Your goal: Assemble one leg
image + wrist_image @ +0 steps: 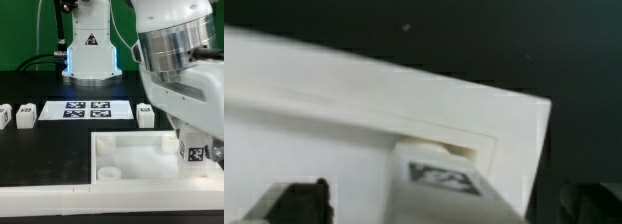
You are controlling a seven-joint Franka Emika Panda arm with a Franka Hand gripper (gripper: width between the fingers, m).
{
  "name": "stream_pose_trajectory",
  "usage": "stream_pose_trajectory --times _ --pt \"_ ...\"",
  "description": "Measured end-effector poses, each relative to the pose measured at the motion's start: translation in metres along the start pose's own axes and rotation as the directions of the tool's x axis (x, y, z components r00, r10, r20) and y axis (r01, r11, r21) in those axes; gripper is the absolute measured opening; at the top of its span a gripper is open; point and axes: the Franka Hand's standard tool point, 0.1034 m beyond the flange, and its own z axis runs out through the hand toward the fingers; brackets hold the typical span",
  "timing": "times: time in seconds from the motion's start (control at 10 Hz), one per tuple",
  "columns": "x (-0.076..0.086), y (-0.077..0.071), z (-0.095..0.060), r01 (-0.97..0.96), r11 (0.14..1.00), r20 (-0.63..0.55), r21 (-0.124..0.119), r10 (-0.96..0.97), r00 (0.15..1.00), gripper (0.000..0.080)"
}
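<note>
A leg (445, 172), a small white block with a black-and-white tag, stands at the round corner socket (461, 150) of the large white tray-like piece (349, 110). My gripper (445, 198) is open and straddles the leg, with tray showing between one dark finger (299, 202) and the block. In the exterior view the gripper (197, 140) hangs over the same leg (197, 153) at the right corner of the tray-like piece (130, 165). Three more legs stand on the black table (3, 117) (26, 115) (146, 115).
The marker board (88, 109) lies flat behind the tray-like piece. The arm's base (88, 55) stands at the back with cables beside it. The arm's large silver wrist (180, 60) fills the exterior view's right.
</note>
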Motion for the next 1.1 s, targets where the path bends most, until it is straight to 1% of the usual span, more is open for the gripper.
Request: stream_pose_trajectory --times 0.2,0.3,0.4,0.5,0.6,0.7,0.8,0.9,1.0,1.1 --pt "0.0006 0.0002 -0.0001 0.164 0.986 -0.001 -0.001 -0.164 0.986 0.0649" --pt "0.0017 0.0012 0.0002 0.317 0.948 -0.008 -0.009 -0.317 0.948 0.0649" --pt "0.0029 0.0044 0.0024 0.505 0.862 -0.029 -0.041 -0.507 0.862 0.0649" --pt "0.0042 0.0053 0.0027 0.635 0.77 -0.033 -0.063 -0.637 0.77 0.0649" --pt "0.0078 0.0038 0.0019 0.758 0.647 -0.046 -0.076 -0.762 0.646 0.0649" --pt "0.0101 0.0033 0.0022 0.809 0.582 -0.059 -0.081 -0.813 0.579 0.0649" --pt "0.009 0.0035 0.0026 0.779 0.622 -0.06 -0.075 -0.783 0.619 0.0626" --pt "0.0094 0.0036 0.0026 0.78 0.621 -0.06 -0.075 -0.784 0.618 0.0498" --pt "0.0085 0.0034 0.0028 0.729 0.681 -0.064 -0.065 -0.732 0.678 0.0498" --pt "0.0081 0.004 0.0031 0.639 0.767 -0.069 -0.053 -0.641 0.764 0.0324"
